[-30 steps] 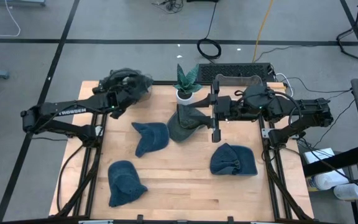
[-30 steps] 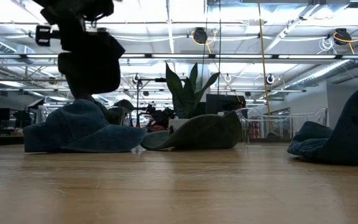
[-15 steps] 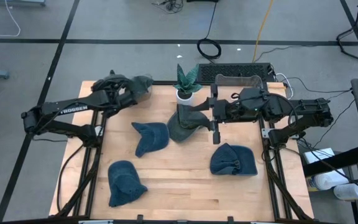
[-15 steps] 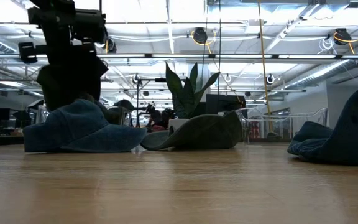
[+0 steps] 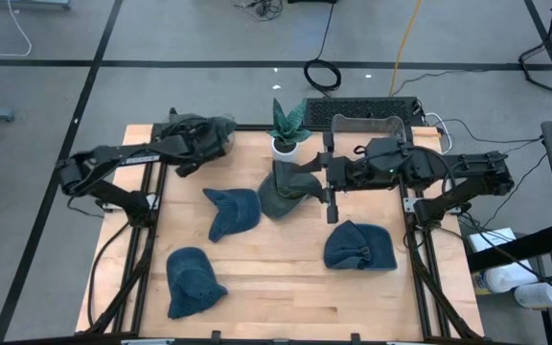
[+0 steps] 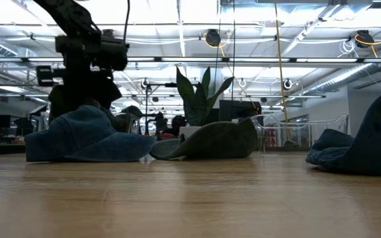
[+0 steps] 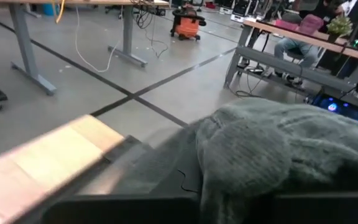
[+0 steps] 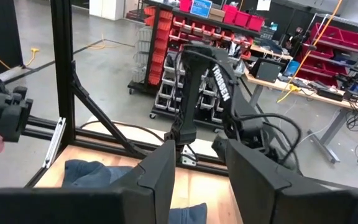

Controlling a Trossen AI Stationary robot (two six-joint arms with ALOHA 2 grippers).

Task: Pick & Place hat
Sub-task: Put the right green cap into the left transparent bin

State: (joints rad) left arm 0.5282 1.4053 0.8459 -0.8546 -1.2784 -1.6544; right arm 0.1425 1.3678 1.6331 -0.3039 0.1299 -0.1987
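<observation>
1. High view: the left gripper [image 5: 199, 141] pinches a grey hat [image 5: 209, 134] at the table's [image 5: 286, 287] far left corner — lower it slowly before letting go.
2. Low view: it hangs behind a blue hat [image 6: 88, 135].
3. Right wrist view: the right gripper [image 8: 201, 171] waits, fingers spread.
</observation>
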